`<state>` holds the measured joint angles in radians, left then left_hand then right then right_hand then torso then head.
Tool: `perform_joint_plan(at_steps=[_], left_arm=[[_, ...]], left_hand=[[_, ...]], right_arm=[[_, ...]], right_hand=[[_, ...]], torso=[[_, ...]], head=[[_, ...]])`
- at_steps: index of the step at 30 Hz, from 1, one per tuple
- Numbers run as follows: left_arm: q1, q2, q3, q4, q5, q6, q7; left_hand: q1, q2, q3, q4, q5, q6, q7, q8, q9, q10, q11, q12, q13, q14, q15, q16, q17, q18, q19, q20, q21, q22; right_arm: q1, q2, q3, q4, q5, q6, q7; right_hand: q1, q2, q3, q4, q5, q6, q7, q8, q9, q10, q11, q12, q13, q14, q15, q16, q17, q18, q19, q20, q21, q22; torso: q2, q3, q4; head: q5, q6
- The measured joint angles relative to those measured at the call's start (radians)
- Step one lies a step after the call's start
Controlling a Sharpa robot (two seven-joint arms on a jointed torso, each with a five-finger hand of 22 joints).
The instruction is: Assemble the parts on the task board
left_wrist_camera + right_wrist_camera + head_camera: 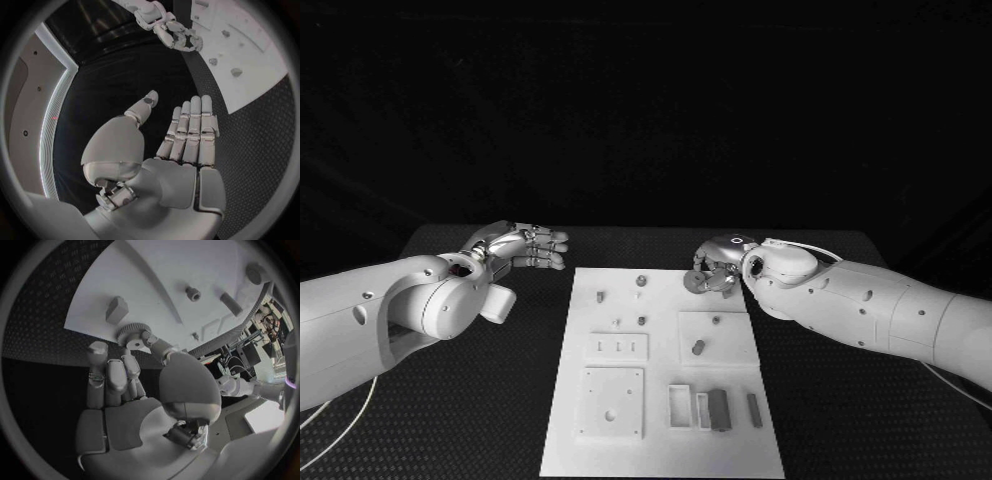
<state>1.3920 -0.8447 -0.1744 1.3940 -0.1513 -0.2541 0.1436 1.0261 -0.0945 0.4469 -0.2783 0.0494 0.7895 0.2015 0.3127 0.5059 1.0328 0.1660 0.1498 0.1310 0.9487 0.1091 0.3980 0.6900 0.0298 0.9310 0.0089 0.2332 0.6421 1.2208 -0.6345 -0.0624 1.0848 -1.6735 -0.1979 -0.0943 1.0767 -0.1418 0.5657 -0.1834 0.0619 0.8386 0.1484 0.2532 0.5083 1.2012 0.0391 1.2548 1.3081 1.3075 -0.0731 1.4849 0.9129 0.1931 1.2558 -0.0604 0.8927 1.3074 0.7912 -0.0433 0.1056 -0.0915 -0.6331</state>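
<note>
The right hand (717, 268) holds a small toothed gear (130, 331) pinched between its thumb and fingertips; the remaining fingers are curled beside it. The gear sits at the far right corner of the task board (661, 440), above the white surface, and contact with the board cannot be confirmed. In the right wrist view, a small block (116, 309) lies on the board just beyond the gear, with a short round peg (193, 293) farther out.

The left hand (524, 245) is empty, fingers extended and close together, thumb set apart. It hovers over the black table (473, 400) beside the board's left edge.

Probable faults from this position:
- Slip. The grip appears to take only the gear's rim or hub; a tilt during lowering could drop it onto the board.
- Misalignment. If the gear bore is not square to its post, it may jam or skate off.
- Collision. The curled fingers could knock the nearby block while descending.
</note>
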Motion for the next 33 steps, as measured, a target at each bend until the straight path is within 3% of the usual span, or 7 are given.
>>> perform_joint_plan(at_steps=[6,10,16,23,27,33], left_arm=[[0.0,-0.001,0.0,0.001,-0.001,0.0,0.0],[0.0,0.006,0.0,-0.003,-0.002,0.0,0.0],[0.0,0.009,0.0,-0.009,-0.002,0.001,0.0],[0.0,0.009,0.0,-0.009,-0.003,0.001,0.0],[0.0,0.009,0.0,-0.009,-0.003,0.001,0.0],[0.0,0.008,0.0,-0.008,-0.003,0.001,0.0]], left_hand=[[0.0,0.0,0.0,0.0,0.0,0.0,0.0,0.0,0.0,0.0,0.0,0.0,0.0,0.0,0.0,-0.001,0.0,0.0,0.0,0.0,0.0,0.0],[0.0,0.0,0.0,0.0,0.0,0.0,0.0,0.0,0.0,0.0,0.0,0.0,0.0,0.0,0.0,-0.004,0.001,0.0,0.0,0.0,0.0,0.0],[0.0,0.0,0.0,0.0,0.0,0.0,0.0,0.0,0.0,0.0,0.0,0.0,0.0,0.0,0.0,-0.004,0.001,0.0,0.0,0.0,0.0,0.0],[0.0,0.0,0.0,0.0,0.0,0.0,0.0,0.0,0.0,0.0,0.0,0.0,0.0,0.0,0.0,-0.004,0.002,0.0,0.0,0.0,0.0,0.0],[0.0,0.0,0.0,0.0,0.0,0.0,0.0,0.0,0.0,0.0,0.0,-0.004,0.0,0.0,0.0,-0.004,0.002,0.0,0.0,0.0,0.0,0.0],[0.0,0.0,0.0,0.0,0.0,0.0,0.0,0.0,0.0,0.0,0.0,-0.004,0.0,0.0,0.0,-0.004,0.002,0.0,0.0,0.0,0.0,0.0]], right_arm=[[0.0,0.002,-0.002,0.002,0.003,0.004,0.003],[0.0,0.007,-0.003,0.0,0.004,0.005,0.005],[0.0,0.009,-0.003,0.0,0.005,0.005,0.006],[0.0,0.012,-0.003,-0.002,0.007,0.005,0.007],[0.001,0.013,-0.003,-0.003,0.007,0.009,0.008],[0.0,0.011,-0.004,0.003,0.002,0.005,0.007]], right_hand=[[0.0,0.0,-0.002,-0.002,0.0,0.0,0.0,0.0,0.0,0.0,0.0,0.0,0.0,0.0,0.0,0.0,-0.002,0.0,0.0,0.0,0.0,0.0],[0.006,0.026,-0.002,-0.026,0.0,0.009,-0.001,0.006,0.0,0.0,0.0,0.0,0.0,0.0,0.0,0.0,-0.004,0.0,0.0,0.0,0.006,0.0],[0.005,0.04,-0.004,-0.045,0.0,0.01,-0.001,0.006,-0.002,0.0,0.0,0.0,0.0,0.0,0.0,0.004,-0.007,0.0,-0.006,0.002,0.007,0.0],[-0.003,0.087,0.002,-0.071,-0.004,0.031,-0.019,0.017,-0.006,0.0,0.0,0.007,-0.001,0.0,0.0,0.004,-0.008,0.0,-0.011,0.003,0.013,0.0],[-0.008,0.101,0.0,-0.072,-0.004,0.031,-0.019,0.017,-0.005,0.0,0.0,0.007,-0.004,0.0,0.0,0.004,-0.01,-0.001,-0.011,0.003,0.015,0.0],[-0.021,0.14,0.012,-0.088,-0.009,0.038,-0.026,0.016,-0.009,0.001,-0.009,0.007,-0.006,-0.003,-0.002,0.004,-0.01,-0.001,-0.015,0.006,0.019,0.0]], torso=[[-0.001,0.0002,-0.0012],[-0.001,0.0003,-0.0013],[-0.001,0.0,-0.0013],[-0.001,0.0,-0.0012],[-0.001,0.0,-0.0011],[-0.001,0.0,-0.0006]], head=[[-0.001,-0.001],[-0.002,0.0],[-0.003,-0.001],[-0.004,-0.001],[-0.004,-0.002],[-0.002,-0.002]])
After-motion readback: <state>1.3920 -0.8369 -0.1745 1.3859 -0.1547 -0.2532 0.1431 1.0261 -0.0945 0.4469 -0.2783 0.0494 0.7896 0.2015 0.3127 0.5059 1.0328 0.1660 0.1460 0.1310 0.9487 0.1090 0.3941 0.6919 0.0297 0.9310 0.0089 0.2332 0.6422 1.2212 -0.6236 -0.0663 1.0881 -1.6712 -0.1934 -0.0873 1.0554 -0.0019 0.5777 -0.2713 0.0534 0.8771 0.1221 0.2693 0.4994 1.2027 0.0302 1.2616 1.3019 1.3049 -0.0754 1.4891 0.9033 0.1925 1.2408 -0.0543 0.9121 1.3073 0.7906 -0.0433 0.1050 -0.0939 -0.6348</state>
